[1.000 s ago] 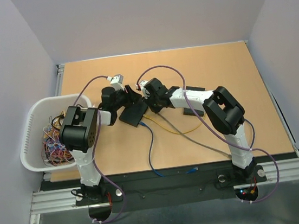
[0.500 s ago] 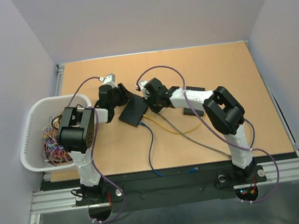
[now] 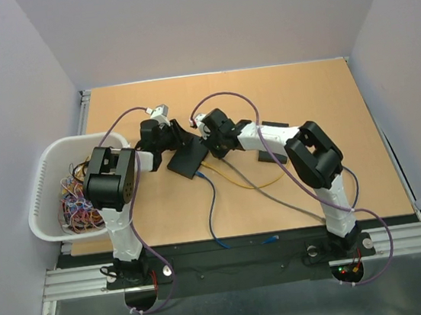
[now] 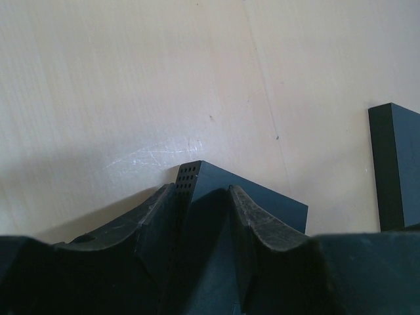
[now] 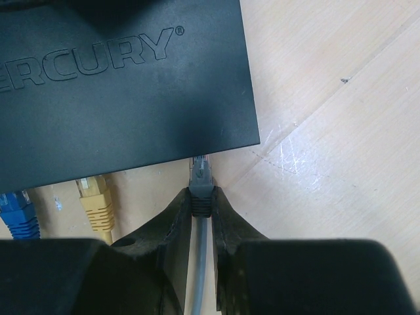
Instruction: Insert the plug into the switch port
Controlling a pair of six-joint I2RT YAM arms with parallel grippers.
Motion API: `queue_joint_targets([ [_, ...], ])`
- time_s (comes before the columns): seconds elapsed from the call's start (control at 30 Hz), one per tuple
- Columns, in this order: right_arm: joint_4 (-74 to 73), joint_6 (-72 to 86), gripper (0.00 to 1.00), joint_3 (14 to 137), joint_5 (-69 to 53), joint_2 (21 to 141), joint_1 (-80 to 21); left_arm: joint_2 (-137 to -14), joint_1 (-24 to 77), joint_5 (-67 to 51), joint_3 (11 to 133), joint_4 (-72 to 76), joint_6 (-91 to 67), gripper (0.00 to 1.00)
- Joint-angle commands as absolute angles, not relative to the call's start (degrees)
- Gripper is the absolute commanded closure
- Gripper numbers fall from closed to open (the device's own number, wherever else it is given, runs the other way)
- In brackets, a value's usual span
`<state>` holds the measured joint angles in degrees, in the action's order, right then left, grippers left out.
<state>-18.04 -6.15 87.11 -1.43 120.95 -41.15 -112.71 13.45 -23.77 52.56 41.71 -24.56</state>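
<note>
The black switch [image 3: 188,159] lies mid-table, and its "MERCURY" top fills the right wrist view [image 5: 118,79]. A blue plug [image 5: 18,213] and a yellow plug [image 5: 94,200] sit in its ports. My right gripper [image 5: 201,195] is shut on the grey plug [image 5: 200,176], whose clear tip touches the switch's front edge near the right corner. In the top view the right gripper [image 3: 208,148] is at the switch's right side. My left gripper [image 4: 203,191], also seen from above [image 3: 179,135], straddles the switch's far corner [image 4: 262,200], with its jaws closed on that edge.
A white basket [image 3: 46,171] of coloured cables stands at the left table edge. A second black box [image 3: 275,155] lies under the right forearm and also shows in the left wrist view [image 4: 397,164]. Blue and grey cables [image 3: 213,203] trail toward the near edge.
The left wrist swung a little left, then back toward the switch's far corner. The right gripper and grey plug have stayed at the switch's edge.
</note>
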Motion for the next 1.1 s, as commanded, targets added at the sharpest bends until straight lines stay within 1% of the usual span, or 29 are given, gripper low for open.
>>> queue_joint_targets([
  [0.0, -18.6, -7.0, 1.0, 91.7, -3.9, 122.2, -41.5, -113.8, 14.5, -28.8, 53.6, 41.6, -22.2, 0.52],
  [0.27, -21.2, -7.1, 1.0, 98.0, -4.6, 123.5, -41.5, -113.2, 17.3, -28.5, 52.1, 41.4, -22.7, 0.53],
  [0.53, -21.0, -5.1, 1.0, 100.5, -5.6, 124.4, -41.5, -111.3, 19.3, -26.0, 48.3, 39.8, -24.7, 0.53],
  [0.7, -18.1, -3.1, 1.0, 98.3, -6.0, 122.6, -41.5, -110.2, 19.3, -25.8, 45.4, 39.8, -26.5, 0.53],
  [0.83, -10.0, -0.9, 1.0, 90.6, -9.1, 118.4, -41.5, -110.6, 19.3, -25.8, 45.6, 38.0, -26.4, 0.53],
  [0.93, -4.1, -0.4, 1.0, 88.2, -12.5, 116.1, -41.6, -110.7, 19.4, -26.8, 45.4, 38.1, -26.6, 0.53],
  [1.07, -2.3, -0.2, 1.0, 90.5, -14.1, 116.3, -41.6, -109.9, 19.9, -26.7, 44.3, 38.0, -26.9, 0.53],
])
